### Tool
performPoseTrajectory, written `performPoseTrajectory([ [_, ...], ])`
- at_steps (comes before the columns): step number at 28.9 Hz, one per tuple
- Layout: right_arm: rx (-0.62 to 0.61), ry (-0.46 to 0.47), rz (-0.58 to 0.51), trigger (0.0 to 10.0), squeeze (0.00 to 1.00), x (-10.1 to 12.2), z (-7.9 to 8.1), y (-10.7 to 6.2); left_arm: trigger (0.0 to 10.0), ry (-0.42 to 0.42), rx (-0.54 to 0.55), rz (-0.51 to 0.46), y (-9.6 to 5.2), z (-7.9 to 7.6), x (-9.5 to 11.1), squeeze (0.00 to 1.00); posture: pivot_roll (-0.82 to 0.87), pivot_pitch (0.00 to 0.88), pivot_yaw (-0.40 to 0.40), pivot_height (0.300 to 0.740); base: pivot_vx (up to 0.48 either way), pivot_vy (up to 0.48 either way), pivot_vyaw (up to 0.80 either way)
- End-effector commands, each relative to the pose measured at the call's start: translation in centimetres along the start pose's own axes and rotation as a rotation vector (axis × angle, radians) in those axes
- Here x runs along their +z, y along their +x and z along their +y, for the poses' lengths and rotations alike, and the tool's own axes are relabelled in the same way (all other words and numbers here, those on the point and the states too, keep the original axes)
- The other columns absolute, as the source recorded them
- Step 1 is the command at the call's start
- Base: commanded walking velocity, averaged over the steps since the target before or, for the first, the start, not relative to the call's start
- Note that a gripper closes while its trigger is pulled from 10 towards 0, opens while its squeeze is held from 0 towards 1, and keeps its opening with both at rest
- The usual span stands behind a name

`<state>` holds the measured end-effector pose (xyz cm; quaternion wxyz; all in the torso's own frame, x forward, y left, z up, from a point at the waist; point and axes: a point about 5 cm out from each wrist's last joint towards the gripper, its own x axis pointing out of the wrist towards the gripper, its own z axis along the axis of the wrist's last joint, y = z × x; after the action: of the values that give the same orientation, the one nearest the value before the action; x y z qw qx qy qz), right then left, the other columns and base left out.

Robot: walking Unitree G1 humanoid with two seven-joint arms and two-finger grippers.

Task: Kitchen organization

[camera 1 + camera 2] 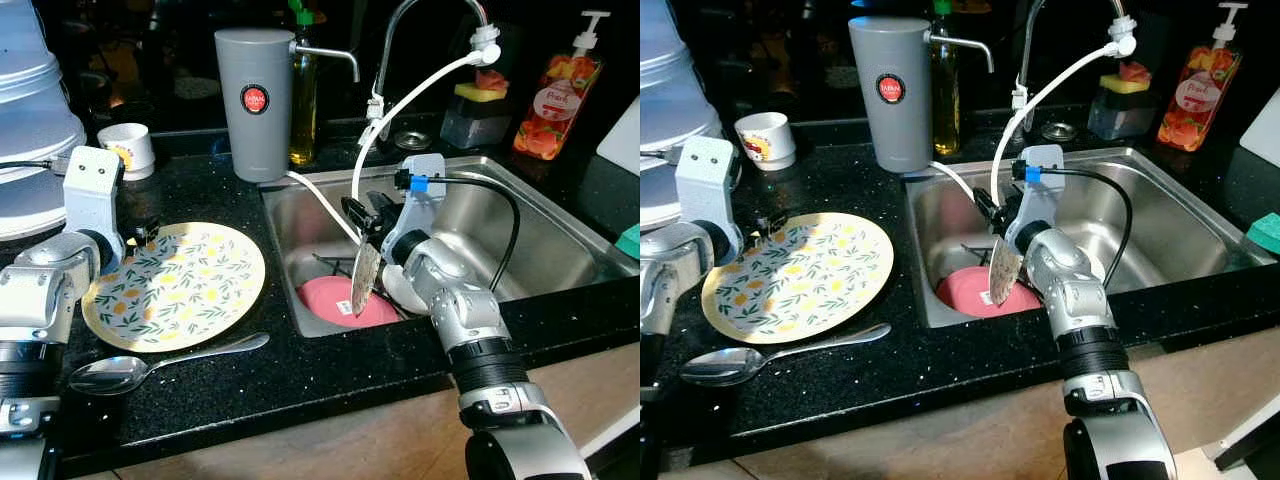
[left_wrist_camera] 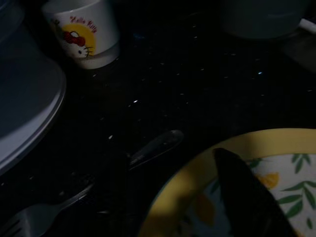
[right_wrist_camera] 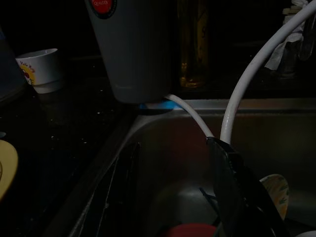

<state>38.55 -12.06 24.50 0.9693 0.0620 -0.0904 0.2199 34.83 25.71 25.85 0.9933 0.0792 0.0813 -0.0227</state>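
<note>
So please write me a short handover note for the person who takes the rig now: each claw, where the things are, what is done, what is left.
Right claw: over the sink, open and empty, near a small patterned plate standing on edge by the pink dish.
Left claw: at the far-left rim of the yellow leaf plate on the counter; grip unclear.
Spoon lies in front of that plate, a fork beside it, cup behind.
Done: small plate not lifted yet.
Left: probably pick it up, then the pink dish and the counter items.

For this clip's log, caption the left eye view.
Right hand is open and empty over the sink, near a small patterned plate standing edge-down by a pink dish.
</note>
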Motion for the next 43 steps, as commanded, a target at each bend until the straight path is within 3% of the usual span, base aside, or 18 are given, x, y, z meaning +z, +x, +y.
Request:
performPoseTrajectory([
  [1, 0.009, 0.007, -0.014, 10.0, 0.00, 0.5, 0.1, 0.1, 10.0, 0.035, -0.002, 0.003, -0.1, -0.2, 0.4, 0.00, 0.09, 0.060, 0.020, 0.740, 0.000, 0.000, 0.00],
  [4, 0.010, 0.006, -0.014, 10.0, 0.00, 0.6, 0.1, 0.1, 10.0, 0.027, -0.002, 0.009, -0.1, -0.2, 0.5, 0.00, 0.09, 0.060, 0.020, 0.740, 0.000, 0.000, 0.00],
  [8, 0.014, 0.003, -0.008, 10.0, 0.00, 0.6, 0.1, 0.1, 10.0, -0.031, -0.009, 0.097, -0.3, -0.3, 0.0, 0.00, 0.09, 0.060, 0.020, 0.740, 0.000, 0.000, 0.00],
  [23, 0.026, -0.009, 0.006, 10.0, 0.00, 0.4, 0.1, 0.0, 10.0, -0.048, -0.046, 0.255, -0.8, -0.5, -1.8, 0.00, 0.08, 0.060, 0.020, 0.740, 0.000, 0.000, 0.00],
  [25, 0.029, -0.014, 0.006, 10.0, 0.00, 0.4, 0.1, 0.0, 10.0, -0.098, -0.084, 0.272, -0.8, -1.0, -2.1, 0.00, 0.08, 0.059, 0.019, 0.740, 0.000, 0.000, 0.00],
  [33, 0.030, -0.023, 0.003, 10.0, 0.00, 0.5, 0.1, 0.1, 10.0, -0.228, -0.214, 0.266, -0.9, -3.1, -1.8, 0.00, 0.08, 0.057, 0.018, 0.740, 0.000, 0.000, 0.00],
  [34, 0.029, -0.028, -0.001, 10.0, 0.00, 0.6, 0.0, 0.1, 10.0, -0.258, -0.258, 0.247, -0.9, -4.0, -1.2, 0.00, 0.08, 0.053, 0.018, 0.740, 0.000, 0.000, 0.00],
  [43, 0.040, -0.005, -0.002, 10.0, 0.00, 0.7, 0.2, 0.1, 10.0, -0.275, -0.275, 0.226, -0.8, -4.4, -0.8, 0.00, 0.08, 0.047, 0.020, 0.740, 0.000, 0.000, 0.00],
])
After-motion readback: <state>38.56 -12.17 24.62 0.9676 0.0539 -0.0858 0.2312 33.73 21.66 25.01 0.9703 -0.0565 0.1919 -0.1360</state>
